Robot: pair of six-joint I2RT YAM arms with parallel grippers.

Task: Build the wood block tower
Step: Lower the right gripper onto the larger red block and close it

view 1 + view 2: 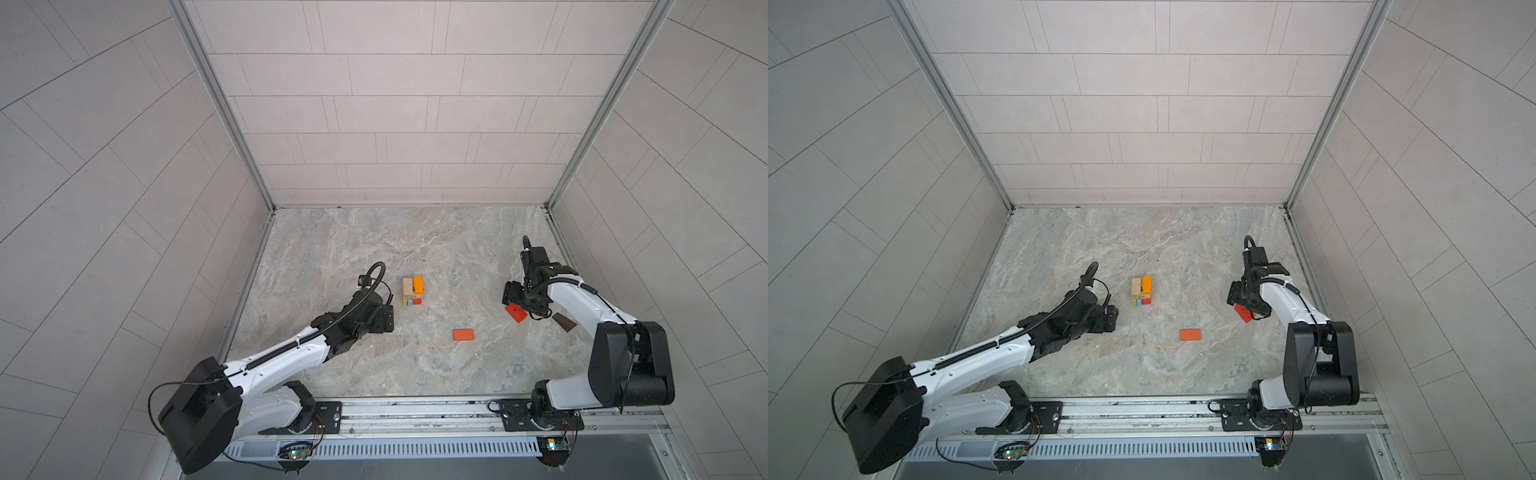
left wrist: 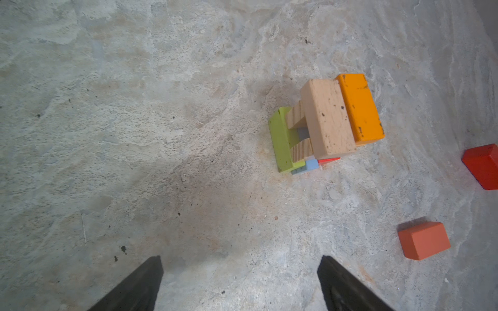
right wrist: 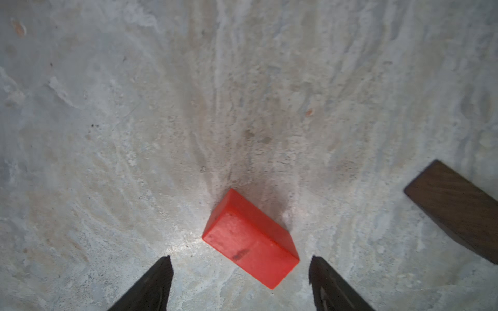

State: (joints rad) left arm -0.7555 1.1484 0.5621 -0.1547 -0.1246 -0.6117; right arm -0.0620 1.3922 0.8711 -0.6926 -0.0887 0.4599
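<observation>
On your tabletop (image 1: 374,249), the tower (image 1: 413,291) sits mid-way. Well right of the tower, your right hand (image 3: 240,257) hangs released over the red block (image 3: 250,239), whose long axis lies diagonal across the gap. Your left hand (image 2: 239,257), left of the tower, is released too.

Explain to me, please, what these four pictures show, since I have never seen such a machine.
A left arm and a right arm of one robot stand at a marble table. Two pictures look down from overhead; the other two come from cameras on the wrists. The left gripper is open and empty, near the half-built tower of coloured wood blocks. The right gripper is open, poised at a red block lying on the table, and holds nothing. An orange-red block and a dark brown block lie loose.
</observation>
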